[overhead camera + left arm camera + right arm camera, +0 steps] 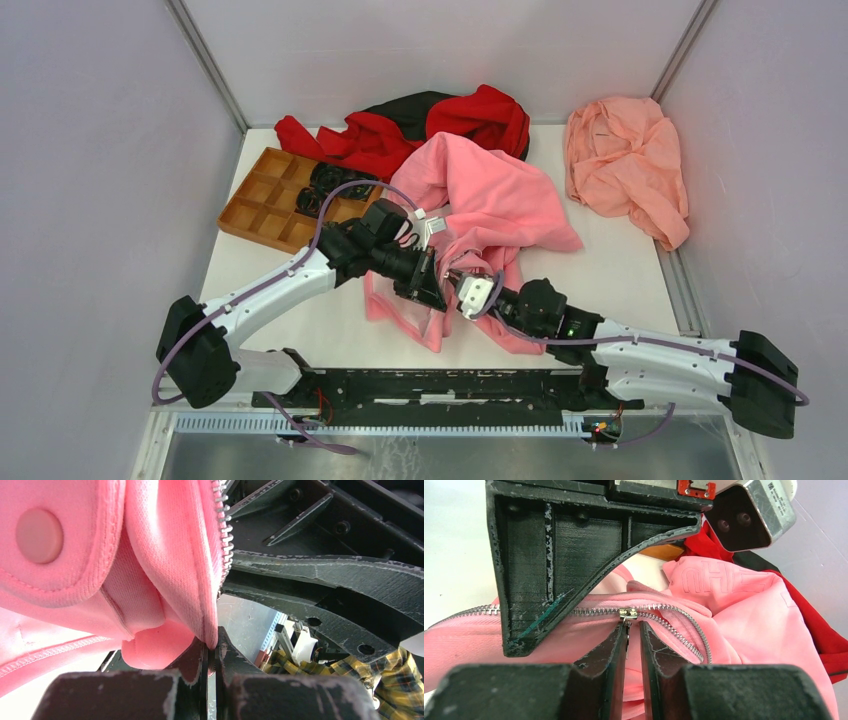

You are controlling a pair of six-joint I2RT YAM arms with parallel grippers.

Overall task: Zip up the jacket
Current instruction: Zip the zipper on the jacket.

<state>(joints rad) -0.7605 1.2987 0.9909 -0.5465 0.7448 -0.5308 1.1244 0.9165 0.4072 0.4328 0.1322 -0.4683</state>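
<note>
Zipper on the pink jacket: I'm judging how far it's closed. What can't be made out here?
- Right wrist view: left gripper covers part of the zipper; unclear whether the right gripper pinches the pull.
- Left wrist view: teeth run off the top edge.
- Top view: zipper partly hidden under both grippers.

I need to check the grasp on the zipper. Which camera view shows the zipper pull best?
The right wrist view: the zipper pull hangs sharp and close between the fingers of the right gripper. The left wrist view shows only zipper teeth; in the top view it is too small to find.
</note>
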